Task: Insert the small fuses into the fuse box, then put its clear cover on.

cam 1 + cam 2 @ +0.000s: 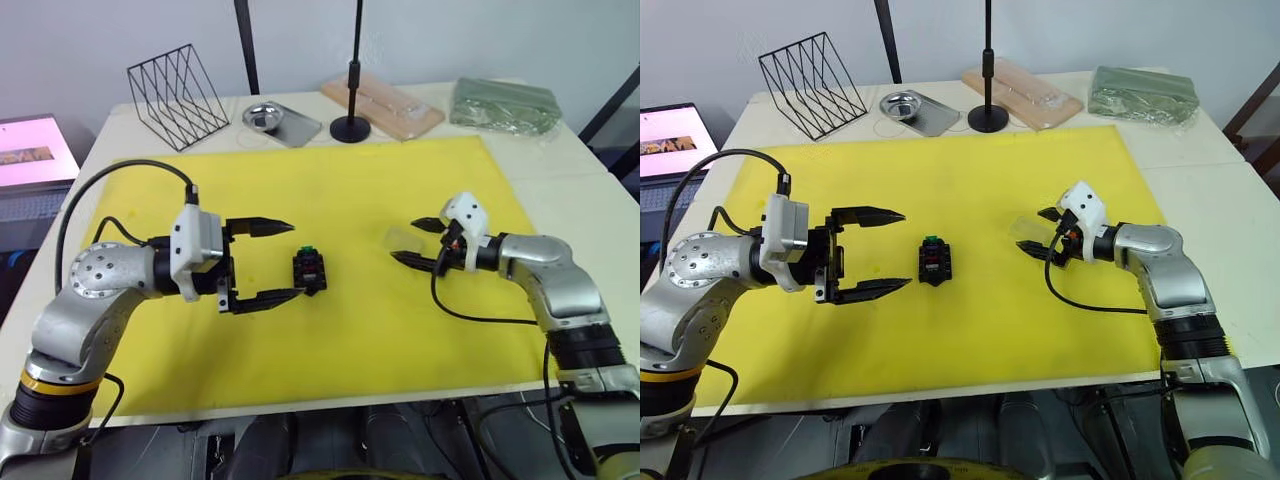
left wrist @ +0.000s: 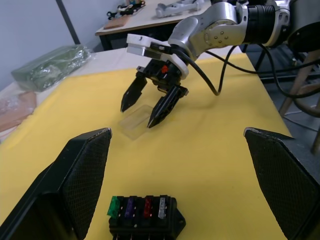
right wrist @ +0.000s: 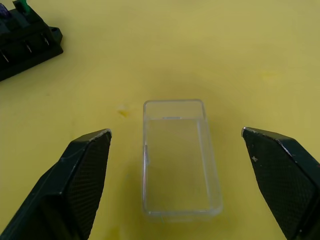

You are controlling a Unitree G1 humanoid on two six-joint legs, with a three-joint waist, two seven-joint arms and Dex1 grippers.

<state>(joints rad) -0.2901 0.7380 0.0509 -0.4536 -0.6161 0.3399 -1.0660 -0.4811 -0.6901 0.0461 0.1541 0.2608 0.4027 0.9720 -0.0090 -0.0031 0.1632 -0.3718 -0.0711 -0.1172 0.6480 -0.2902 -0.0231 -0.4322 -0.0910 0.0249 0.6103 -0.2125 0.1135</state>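
Note:
The black fuse box [image 1: 310,271] sits mid-mat with green, purple, red and grey small fuses [image 2: 136,206] standing in its top slots. My left gripper [image 1: 293,260] is open just left of the box, its fingers spread wider than the box and empty. To the right, the clear cover [image 3: 179,162] lies flat on the yellow mat [image 1: 330,190]. My right gripper [image 1: 1031,230] is open right over the cover, one finger on each side of it, not closed on it.
Along the table's back edge stand a black wire rack [image 1: 178,95], a metal tray [image 1: 282,122], a black pole stand [image 1: 350,127], a clear-wrapped wooden board [image 1: 382,103] and a green bag [image 1: 505,105]. A lit laptop [image 1: 35,150] is at far left.

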